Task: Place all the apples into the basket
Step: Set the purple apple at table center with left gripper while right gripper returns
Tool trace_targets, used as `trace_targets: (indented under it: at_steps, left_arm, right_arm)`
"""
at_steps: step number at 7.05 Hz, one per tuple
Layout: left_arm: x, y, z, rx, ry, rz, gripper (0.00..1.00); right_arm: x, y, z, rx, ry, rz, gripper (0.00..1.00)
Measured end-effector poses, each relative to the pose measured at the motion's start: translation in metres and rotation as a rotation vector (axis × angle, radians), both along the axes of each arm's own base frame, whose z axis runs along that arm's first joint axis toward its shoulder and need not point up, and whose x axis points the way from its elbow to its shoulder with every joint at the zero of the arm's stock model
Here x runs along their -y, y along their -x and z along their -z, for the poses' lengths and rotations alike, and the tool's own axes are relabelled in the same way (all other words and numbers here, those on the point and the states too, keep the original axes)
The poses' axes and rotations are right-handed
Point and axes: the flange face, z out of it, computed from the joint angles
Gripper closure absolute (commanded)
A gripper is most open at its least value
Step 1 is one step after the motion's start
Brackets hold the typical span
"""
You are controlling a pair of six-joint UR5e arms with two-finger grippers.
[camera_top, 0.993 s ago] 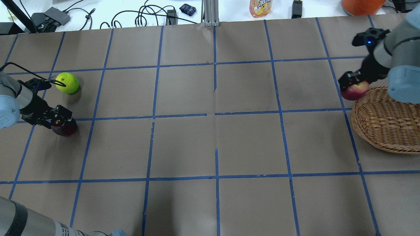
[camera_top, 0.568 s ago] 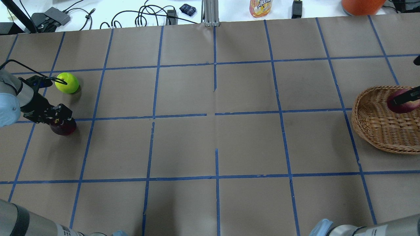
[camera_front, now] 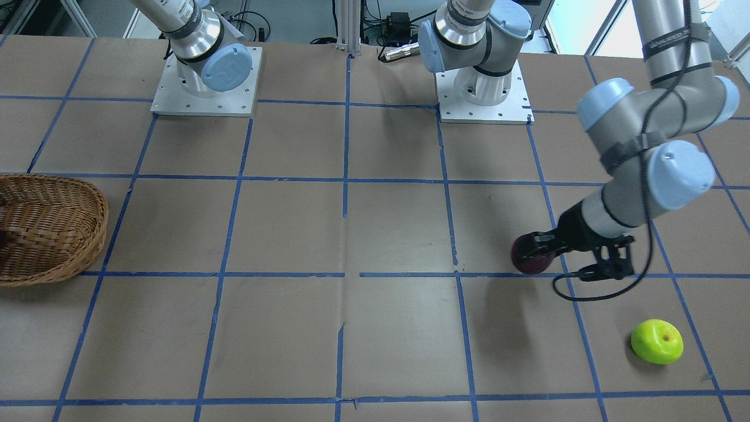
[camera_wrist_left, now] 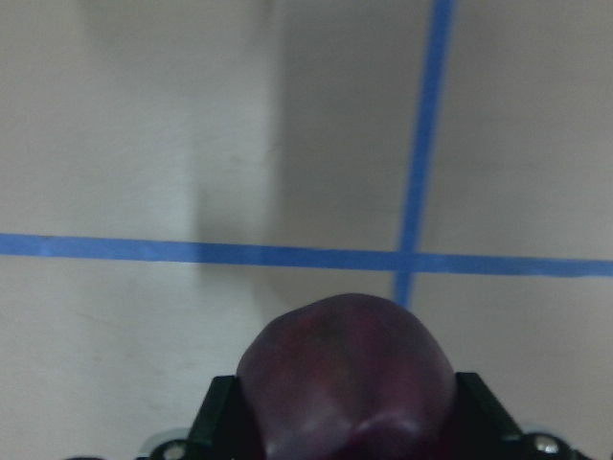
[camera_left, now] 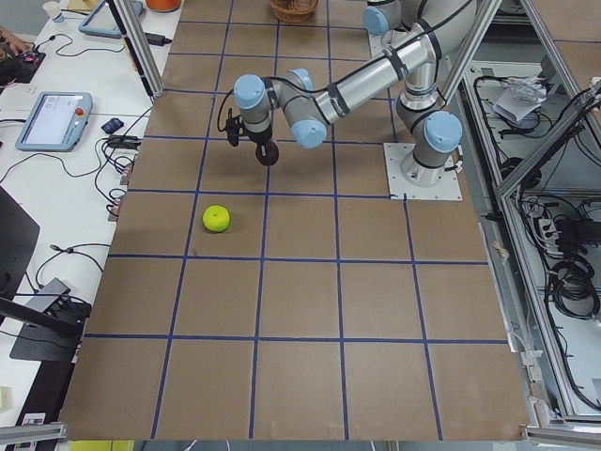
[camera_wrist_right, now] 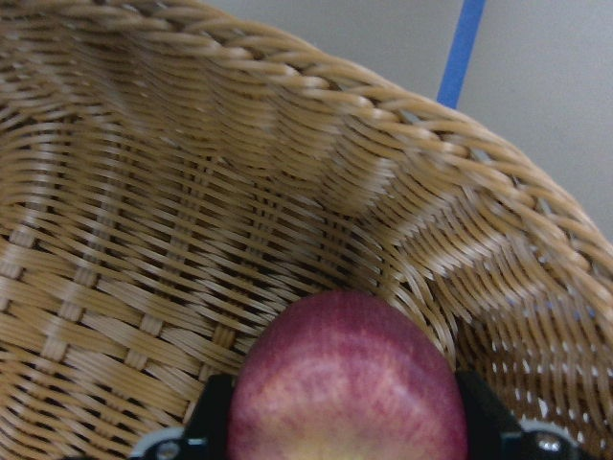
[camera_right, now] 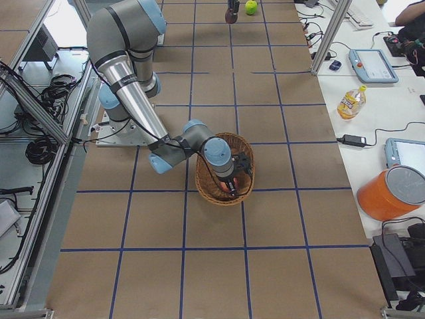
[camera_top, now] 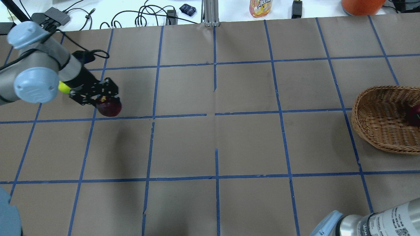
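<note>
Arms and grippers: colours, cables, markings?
Silver tubular links, pale-blue round joint caps on the left arm and right arm; black lettering on tubes. A black cable loops off the left wrist. Left gripper and right gripper: black, two-fingered.

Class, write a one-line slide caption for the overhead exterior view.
Left pincer holds the maroon apple above the table while the red apple is down inside the basket.
</note>
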Motion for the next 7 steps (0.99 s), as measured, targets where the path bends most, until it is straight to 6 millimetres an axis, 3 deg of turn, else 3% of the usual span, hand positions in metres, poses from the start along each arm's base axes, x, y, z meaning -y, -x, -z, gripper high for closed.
trace_targets:
  at_steps: [1, 2, 3, 4, 5, 6, 7]
  left_arm:
    - [-0.001, 0.092, 0.005, -0.005, 0.019, -0.055, 0.97]
    - [-0.006, 0.164, 0.016, -0.012, 0.063, -0.083, 0.96]
    - [-0.009, 0.208, 0.026, -0.021, 0.108, -0.079, 0.86]
    - [-0.006, 0.231, 0.034, -0.029, 0.130, -0.079, 0.74]
    - [-0.003, 0.248, 0.040, -0.036, 0.134, -0.089, 0.20]
    - [-0.003, 0.268, 0.047, -0.039, 0.127, -0.093, 0.00]
    - [-0.004, 0.279, 0.055, -0.038, 0.120, -0.089, 0.00]
  right_arm:
    - [-0.001, -0.001, -0.007, -0.010, 0.005, -0.024, 0.00]
    - [-0.004, -0.010, -0.025, -0.009, 0.004, -0.035, 0.00]
    - [-0.005, -0.030, -0.048, 0.016, -0.013, -0.033, 0.00]
    - [0.001, -0.065, -0.072, 0.040, -0.032, -0.021, 0.00]
    - [0.014, -0.110, -0.091, 0.053, -0.044, -0.006, 0.00]
    - [0.031, -0.164, -0.102, 0.065, -0.057, 0.011, 0.00]
    - [0.045, -0.219, -0.106, 0.083, -0.075, 0.041, 0.00]
